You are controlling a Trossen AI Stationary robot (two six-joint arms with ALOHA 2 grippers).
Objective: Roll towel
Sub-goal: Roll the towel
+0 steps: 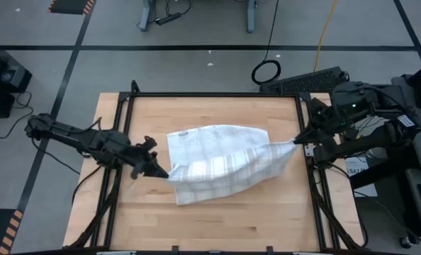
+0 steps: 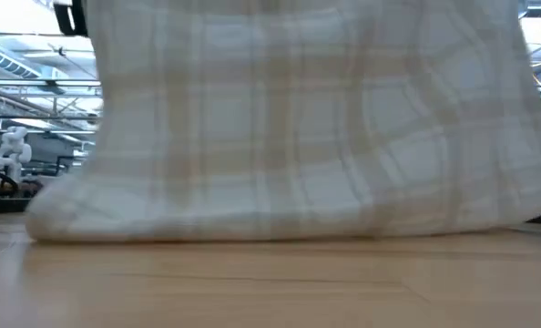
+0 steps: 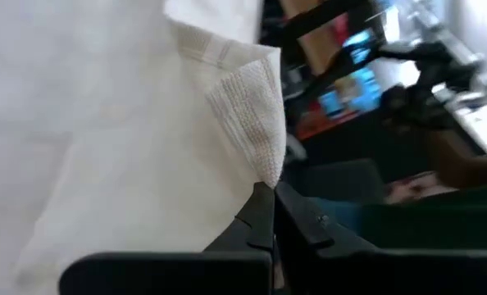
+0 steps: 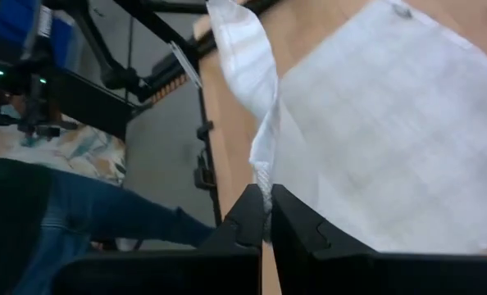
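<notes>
White checked towel (image 1: pixel 221 161) hangs stretched across mid worktop (image 1: pixel 210 219), long axis running left-right w/ a slight tilt: the right end sits a bit higher in the high view than the left. Its lower edge drags on the wood, as the low view shows, where cloth fills nearly the whole frame.

Left hand (image 1: pixel 159 172), centre-left in the high view, is pressed together on the towel's left corner; the left wrist view shows that corner bunched right at the tips. Right hand (image 1: pixel 297 141), at the worktop's right edge, is likewise clamped on the opposite corner, fabric pulled to a narrow point there. So the towel lies between the two, each hand at one end and neither nearer its middle. My read: it's spread taut, not yet laid flat, rolling not begun. Next move prob. turns on lowering it w/ that axis kept straight, so a roll could start from one short end.

Hard to tell:
- how much cloth touches the wood vs. hangs free; the low view is too close
- the towel's near edge looks folded under, extent unclear
- label not made out for sure
- a person's leg in jeans (image 4: pixel 88 217) shows beyond the worktop in the right wrist view, cut off.
</notes>
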